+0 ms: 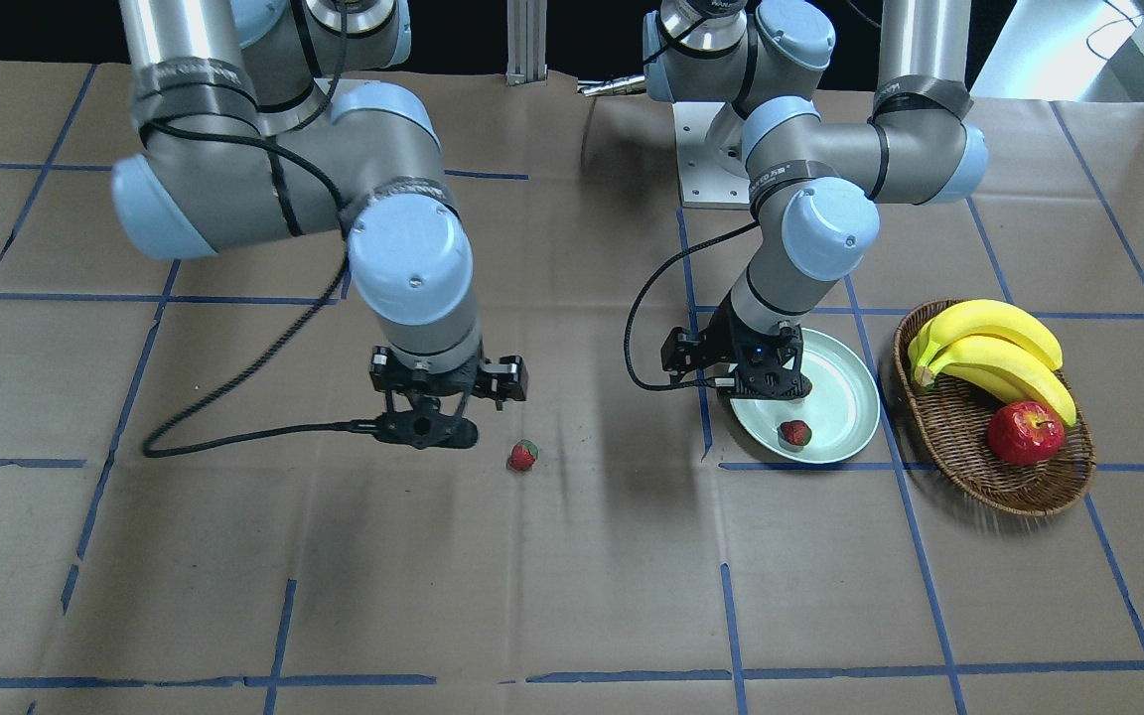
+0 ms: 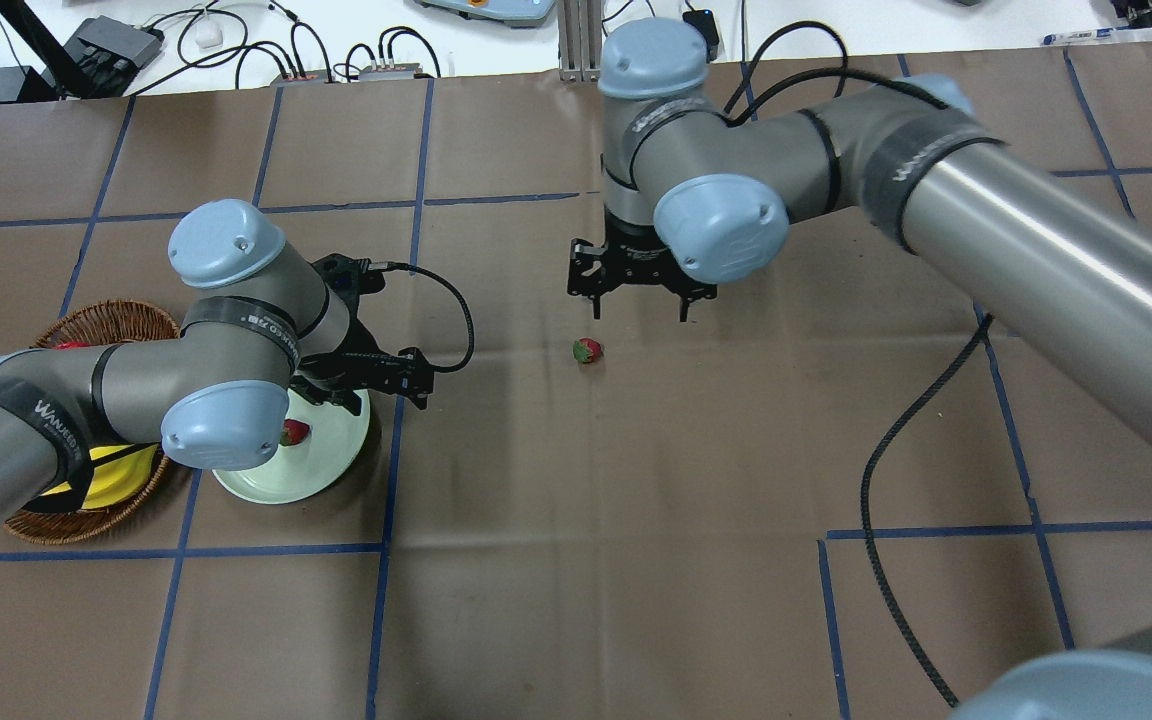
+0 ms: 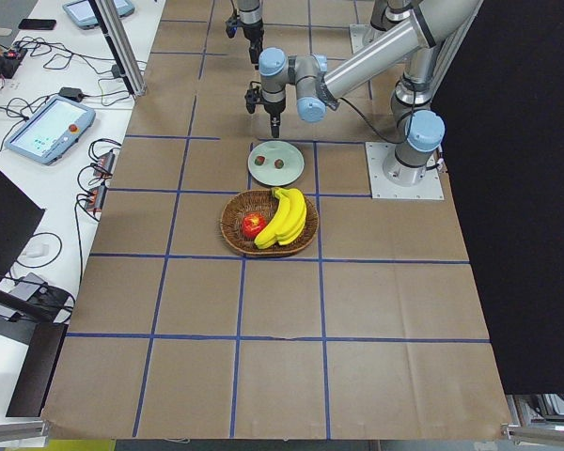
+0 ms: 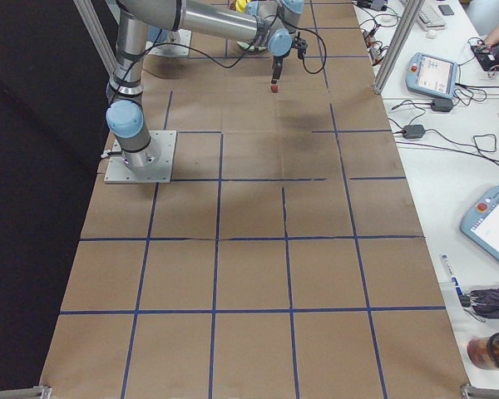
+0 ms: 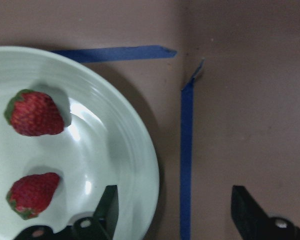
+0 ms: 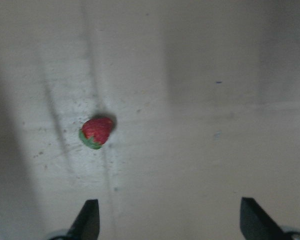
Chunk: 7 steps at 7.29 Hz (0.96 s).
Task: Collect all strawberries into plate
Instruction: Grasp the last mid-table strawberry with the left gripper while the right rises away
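Note:
One strawberry (image 1: pixel 522 455) lies on the brown table paper, also seen in the overhead view (image 2: pixel 587 350) and the right wrist view (image 6: pixel 96 132). My right gripper (image 2: pixel 638 305) hovers open and empty just beside and above it (image 6: pixel 170 215). The pale mint-green plate (image 1: pixel 845 417) holds two strawberries (image 5: pixel 35 114) (image 5: pixel 31 194); one of them (image 1: pixel 794 433) is partly hidden in the front view. My left gripper (image 5: pixel 175 210) is open and empty over the plate's rim (image 5: pixel 140 150), one finger over the plate and one over the table.
A brown wicker basket (image 1: pixel 969 467) with bananas (image 1: pixel 989 348) and a red apple (image 1: pixel 1024 432) stands right beside the plate, on the side away from the loose strawberry. Blue tape lines (image 5: pixel 186 150) cross the table. The right arm's cable (image 2: pixel 896 470) trails over the paper.

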Available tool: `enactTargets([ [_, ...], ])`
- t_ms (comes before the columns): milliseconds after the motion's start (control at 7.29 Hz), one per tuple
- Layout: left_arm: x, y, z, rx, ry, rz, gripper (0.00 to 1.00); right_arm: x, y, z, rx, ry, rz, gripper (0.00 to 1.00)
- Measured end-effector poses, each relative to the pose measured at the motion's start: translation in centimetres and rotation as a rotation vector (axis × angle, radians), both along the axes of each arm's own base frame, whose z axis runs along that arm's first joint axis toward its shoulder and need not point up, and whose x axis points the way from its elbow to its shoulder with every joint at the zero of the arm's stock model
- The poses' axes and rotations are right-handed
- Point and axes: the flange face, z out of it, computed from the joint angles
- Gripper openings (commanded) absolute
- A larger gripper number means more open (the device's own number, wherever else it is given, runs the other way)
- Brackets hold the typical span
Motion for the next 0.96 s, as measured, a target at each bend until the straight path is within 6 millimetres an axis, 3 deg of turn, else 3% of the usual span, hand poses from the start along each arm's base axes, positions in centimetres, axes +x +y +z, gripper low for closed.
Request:
enactTargets([
  [274,-5.7,-1.3,1.4,-0.017,0.025,0.089,0.96,-8.1,1.3,7.1,0.006,-0.012,0.013,1.0],
  [411,-9.3,-2.4,1.4,-0.025,0.031,0.13,0.98,-11.1,2.5,10.0,-0.009,-0.005,0.035,1.0],
  [686,-15.6,-4.8,0.1,-0.029,0.036,0.167,0.99,-14.1,5.6,14.1,-0.059,0.011,0.089,1.0],
  [960,-18.1,-6.7,-2.3,-0.034,0.043,0.189,0.99,-14.7,7.2,15.1,-0.085,0.012,0.096,1.0],
])
